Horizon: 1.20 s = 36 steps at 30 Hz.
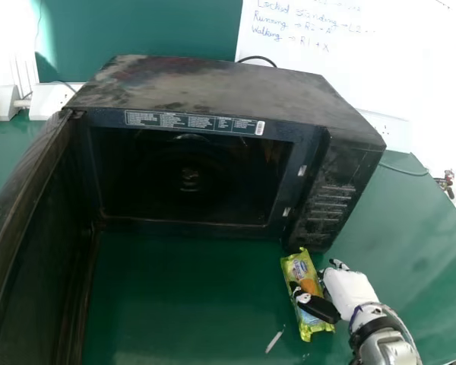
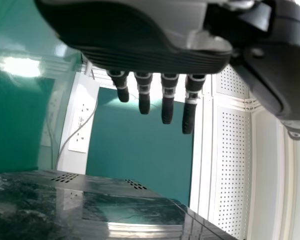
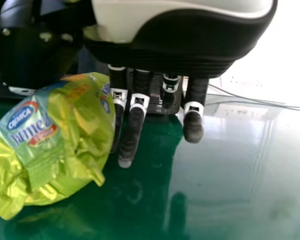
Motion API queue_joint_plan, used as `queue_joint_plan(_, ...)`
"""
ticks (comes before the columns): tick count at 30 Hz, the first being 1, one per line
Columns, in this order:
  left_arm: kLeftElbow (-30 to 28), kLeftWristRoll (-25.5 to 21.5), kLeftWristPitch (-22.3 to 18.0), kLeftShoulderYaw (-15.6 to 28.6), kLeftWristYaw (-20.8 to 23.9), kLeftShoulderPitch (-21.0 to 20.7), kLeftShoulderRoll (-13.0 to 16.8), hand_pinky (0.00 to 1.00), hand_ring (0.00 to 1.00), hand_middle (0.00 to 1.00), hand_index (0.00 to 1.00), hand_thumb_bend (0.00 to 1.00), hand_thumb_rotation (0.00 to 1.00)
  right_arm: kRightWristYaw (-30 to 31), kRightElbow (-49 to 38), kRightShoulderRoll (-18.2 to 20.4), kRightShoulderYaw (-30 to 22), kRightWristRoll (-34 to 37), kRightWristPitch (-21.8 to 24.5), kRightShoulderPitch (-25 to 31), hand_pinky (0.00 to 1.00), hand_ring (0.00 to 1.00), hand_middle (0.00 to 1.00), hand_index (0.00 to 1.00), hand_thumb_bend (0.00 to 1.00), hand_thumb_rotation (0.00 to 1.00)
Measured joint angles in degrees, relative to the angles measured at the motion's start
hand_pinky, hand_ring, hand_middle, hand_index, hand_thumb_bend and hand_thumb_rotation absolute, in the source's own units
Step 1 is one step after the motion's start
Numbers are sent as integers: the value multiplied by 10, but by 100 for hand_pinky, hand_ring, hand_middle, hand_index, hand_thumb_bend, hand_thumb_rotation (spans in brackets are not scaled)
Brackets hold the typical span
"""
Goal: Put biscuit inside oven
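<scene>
On the desk (image 1: 182,304) before the open oven (image 1: 205,85) lies the biscuit packet (image 1: 308,285), my right robot hand (image 1: 349,292) spread, thumb across it; pinching off-centre could make it slip. My left robot hand (image 2: 150,57) is spread, idle.

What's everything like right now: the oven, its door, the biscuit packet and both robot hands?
Oven: dark inside
Oven door: wide open
Biscuit packet: outside the oven, wrapper wrinkled
Right hand: open, thumb over the packet
Left hand: open, fingers straight
</scene>
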Motion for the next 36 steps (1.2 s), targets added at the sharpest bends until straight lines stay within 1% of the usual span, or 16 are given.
queue_joint_plan(3,0,0,0,0,0,0,0,100,98,93,84,100,99,-7,1,11,0,-1,6,1,15,24,35,48,53,14)
queue_joint_plan(7,0,0,0,0,0,0,0,100,98,93,83,100,99,-5,-3,19,3,-10,18,0,17,25,35,48,53,14)
queue_joint_plan(12,0,0,0,0,0,0,0,100,98,93,83,100,98,2,-7,31,3,-11,30,-2,16,24,34,48,53,14)
queue_joint_plan(19,0,0,0,0,0,-1,0,100,98,93,84,100,100,3,-6,38,0,-3,34,-4,17,24,32,48,53,13)
queue_joint_plan(26,0,0,0,-1,0,-2,0,100,98,93,83,100,98,22,-15,42,-3,6,54,-8,20,27,35,48,53,14)
queue_joint_plan(30,1,0,0,-1,-1,-2,0,100,98,93,84,100,100,32,-22,54,-6,8,75,-10,17,24,34,47,53,14)
queue_joint_plan(36,1,0,0,-1,-1,-3,0,100,98,93,84,100,100,49,-41,76,-8,20,108,-13,14,22,31,47,53,13)
